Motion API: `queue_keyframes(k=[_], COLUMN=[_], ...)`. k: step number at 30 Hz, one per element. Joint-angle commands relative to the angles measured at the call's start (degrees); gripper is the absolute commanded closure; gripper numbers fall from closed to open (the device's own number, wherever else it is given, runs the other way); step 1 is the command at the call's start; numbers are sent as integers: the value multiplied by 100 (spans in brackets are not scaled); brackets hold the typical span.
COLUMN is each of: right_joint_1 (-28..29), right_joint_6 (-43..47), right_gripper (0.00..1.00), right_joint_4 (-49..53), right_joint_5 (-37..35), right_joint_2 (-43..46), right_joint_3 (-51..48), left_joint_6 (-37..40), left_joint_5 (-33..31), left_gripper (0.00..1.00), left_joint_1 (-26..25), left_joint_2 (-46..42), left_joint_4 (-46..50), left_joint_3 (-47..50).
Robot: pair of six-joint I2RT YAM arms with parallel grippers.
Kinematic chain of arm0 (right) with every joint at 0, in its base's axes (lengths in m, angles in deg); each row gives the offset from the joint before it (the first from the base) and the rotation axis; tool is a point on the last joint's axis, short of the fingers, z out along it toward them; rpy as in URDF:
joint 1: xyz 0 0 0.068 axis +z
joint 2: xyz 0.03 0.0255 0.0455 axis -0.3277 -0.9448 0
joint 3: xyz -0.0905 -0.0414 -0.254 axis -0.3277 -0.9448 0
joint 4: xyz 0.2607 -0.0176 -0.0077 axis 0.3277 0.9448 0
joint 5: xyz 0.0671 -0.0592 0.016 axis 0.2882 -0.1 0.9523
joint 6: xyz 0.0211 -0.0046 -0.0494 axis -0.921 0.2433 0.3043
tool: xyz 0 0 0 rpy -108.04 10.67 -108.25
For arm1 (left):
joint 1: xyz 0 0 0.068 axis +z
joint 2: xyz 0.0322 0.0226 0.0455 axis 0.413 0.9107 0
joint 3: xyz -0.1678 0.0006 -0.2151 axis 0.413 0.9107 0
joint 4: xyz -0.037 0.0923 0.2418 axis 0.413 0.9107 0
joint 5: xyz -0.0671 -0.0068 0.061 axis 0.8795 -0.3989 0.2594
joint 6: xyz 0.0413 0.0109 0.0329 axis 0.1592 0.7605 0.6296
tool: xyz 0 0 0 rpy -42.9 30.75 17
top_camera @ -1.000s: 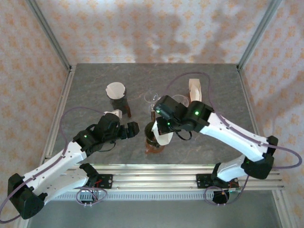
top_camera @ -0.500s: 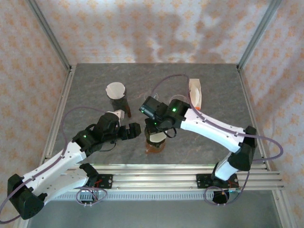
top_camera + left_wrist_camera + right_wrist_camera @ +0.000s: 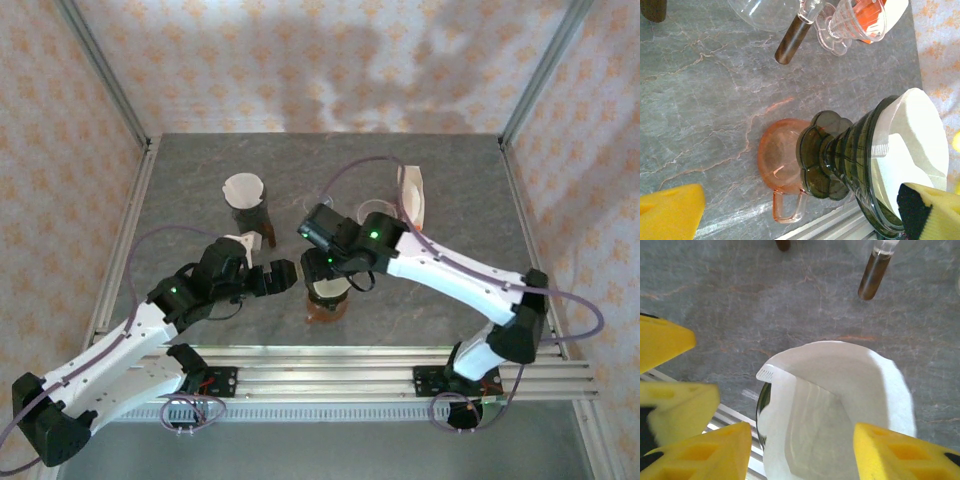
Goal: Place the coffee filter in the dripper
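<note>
Coffee filter (image 3: 840, 390) sits in dark dripper (image 3: 840, 150), lower centre of top view. R gripper (image 3: 802, 450) right above it, jaws part open either side, holding nothing. L gripper (image 3: 282, 274) wide open, empty, just left of dripper. R arm nearer.

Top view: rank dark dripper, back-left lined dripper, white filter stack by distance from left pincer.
1. dark dripper, just right of the left pincer.
2. lined dripper, behind it, toward back-left.
3. white filter stack, far back-right.
</note>
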Motion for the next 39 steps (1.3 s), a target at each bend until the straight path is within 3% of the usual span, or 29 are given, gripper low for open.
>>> queue_keyframes(k=[1,6,14,18,27,39], right_joint_1=[29,-162,-288,-319,-401,-541], right_joint_6=[-8,52,-2,30,273,687], right_gripper=[42,40,40,40,41,67], right_joint_4=[-162,-206,-433,-453,-616,-734], right_joint_5=[-509,-817,-889,-878,-678,-308], right_joint_2=[613,1175,1702,1748,1467,647], right_joint_3=[-227,-751,-1414,-1512,-1439,-1123], left_joint_6=[218,598,703,687,571,536], left_joint_5=[12,-673,-1067,-1160,-1224,-1250], left_gripper=[3,3,25,28,46,51], left_joint_1=[-29,-593,-1141,-1203,-1220,-1220], left_joint_2=[66,632,1381,1552,1512,1511], left_joint_4=[122,677,684,684,695,618], left_joint_3=[-497,-1201,-1541,-1520,-1349,-1219])
